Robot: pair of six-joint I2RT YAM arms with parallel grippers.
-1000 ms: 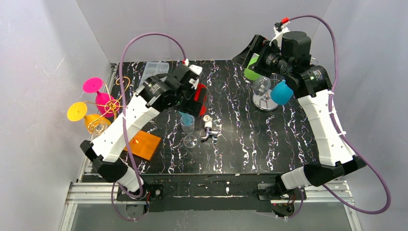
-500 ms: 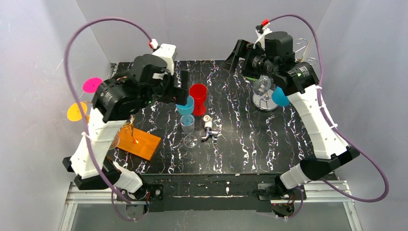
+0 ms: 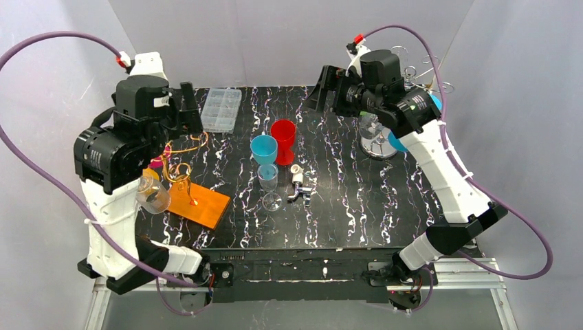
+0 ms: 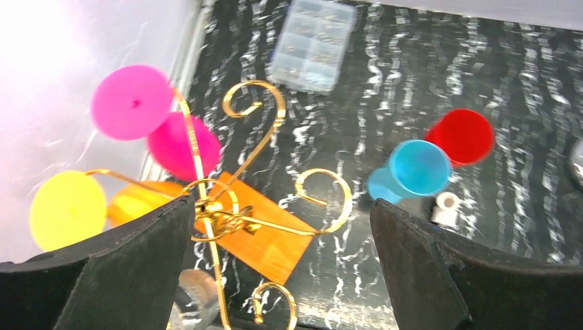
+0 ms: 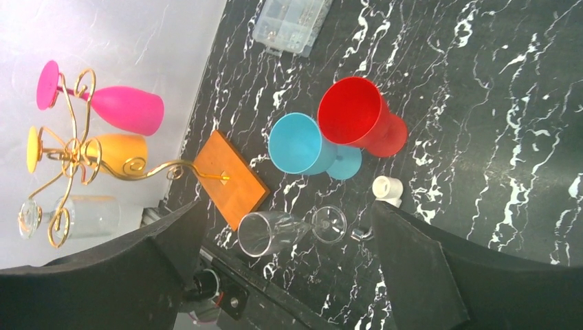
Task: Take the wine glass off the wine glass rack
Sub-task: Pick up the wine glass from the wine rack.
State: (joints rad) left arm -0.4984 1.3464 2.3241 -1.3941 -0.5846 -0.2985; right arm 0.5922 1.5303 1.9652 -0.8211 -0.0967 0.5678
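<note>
Gold wire wine glass rack [image 4: 227,206] on an orange flat base [image 3: 203,204]. Hanging at the rack's left side: pink plastic wine glass [image 4: 182,144], yellow plastic wine glass [image 4: 65,206], clear wine glass [image 5: 82,216]. Above the rack: left gripper [image 4: 280,206], jaws wide apart, empty. Right of the rack, on the table: blue plastic wine glass [image 3: 264,149], red plastic wine glass [image 3: 283,134]. Far right of the rack: right gripper [image 5: 285,206], jaws apart, empty.

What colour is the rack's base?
Orange. The base shows best in the right wrist view.
</note>
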